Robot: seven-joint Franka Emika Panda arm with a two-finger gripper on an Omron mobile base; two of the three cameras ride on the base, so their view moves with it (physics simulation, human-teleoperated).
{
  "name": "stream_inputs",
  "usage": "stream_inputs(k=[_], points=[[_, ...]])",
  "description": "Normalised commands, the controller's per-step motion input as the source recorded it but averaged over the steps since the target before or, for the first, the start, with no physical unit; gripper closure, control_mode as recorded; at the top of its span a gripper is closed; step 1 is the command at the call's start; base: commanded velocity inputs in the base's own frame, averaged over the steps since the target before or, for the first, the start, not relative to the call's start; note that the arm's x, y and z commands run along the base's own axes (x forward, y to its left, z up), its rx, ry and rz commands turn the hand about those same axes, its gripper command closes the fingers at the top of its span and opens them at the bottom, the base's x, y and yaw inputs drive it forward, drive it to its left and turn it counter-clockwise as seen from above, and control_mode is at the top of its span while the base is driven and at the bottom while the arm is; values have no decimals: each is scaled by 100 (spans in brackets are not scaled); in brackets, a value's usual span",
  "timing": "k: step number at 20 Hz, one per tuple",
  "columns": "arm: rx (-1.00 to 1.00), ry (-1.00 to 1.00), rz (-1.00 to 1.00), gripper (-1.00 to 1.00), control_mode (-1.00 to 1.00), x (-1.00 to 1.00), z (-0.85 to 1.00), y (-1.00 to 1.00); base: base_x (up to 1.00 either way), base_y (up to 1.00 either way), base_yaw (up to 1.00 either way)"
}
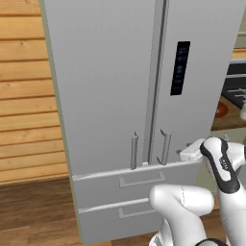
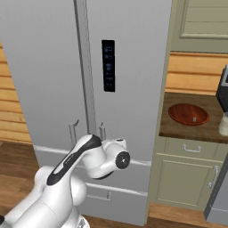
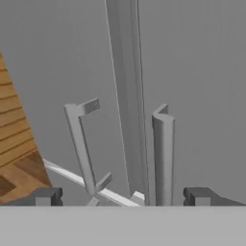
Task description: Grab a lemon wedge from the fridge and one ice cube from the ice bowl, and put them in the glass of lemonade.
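The light-grey fridge (image 1: 110, 96) stands with both doors and both bottom drawers shut, so the lemon wedge is hidden. My gripper (image 3: 124, 197) is open and empty, a short way in front of the door seam. The left door handle (image 3: 80, 144) and the right door handle (image 3: 163, 153) rise between its fingertips (image 3: 48, 196). On the counter to the right of the fridge sits the reddish-brown ice bowl (image 2: 188, 114); an ice cube is too small to make out. The glass of lemonade (image 2: 224, 124) shows pale at the frame's right edge.
A black panel (image 2: 108, 66) is set in the right door. Beige base cabinets (image 2: 187, 178) sit under the wooden counter (image 2: 171, 127), with a beige upper cabinet (image 2: 200, 22) above. A wood-plank wall (image 1: 24, 96) flanks the fridge's left. Wooden floor (image 1: 33, 211) lies in front.
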Motion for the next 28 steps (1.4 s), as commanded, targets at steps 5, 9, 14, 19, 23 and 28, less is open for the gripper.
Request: stream_inputs(k=[5,9,14,19,23,28], points=[[4,-5,-1,-100,-100,14,-29,32,0,0,0],[0,-1,0,-100,-100,16,-5,23,0,0,0],[0,0,-1,-100,-100,32,-1,16,0,0,0],[0,0,-4,-100,-100,32,-12,8,0,0,0],[3,0,-3,-100,-100,17,-31,0,0,0,0],[1,0,-2,-100,-100,15,-26,1,0,0,0]])
